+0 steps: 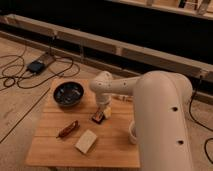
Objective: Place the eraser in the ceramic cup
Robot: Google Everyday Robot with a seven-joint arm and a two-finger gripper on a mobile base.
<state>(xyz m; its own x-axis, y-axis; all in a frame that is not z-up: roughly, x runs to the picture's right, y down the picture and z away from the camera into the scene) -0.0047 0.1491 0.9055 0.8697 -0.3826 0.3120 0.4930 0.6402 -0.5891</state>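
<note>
The eraser (98, 118), a small dark block with orange-red edging, lies on the wooden table (55, 150) near its middle. My gripper (104, 111) points down right at the eraser's far right side, touching or nearly touching it. The ceramic cup (132, 134) stands on the table to the right of the eraser. Only its off-white left rim shows, because my white arm (160, 115) covers the rest.
A wide dark bowl (68, 94) sits at the table's back left. A slim reddish-brown wrapped bar (67, 129) and a pale beige block (86, 141) lie at the front left. Cables and a power box (36, 66) lie on the floor to the left.
</note>
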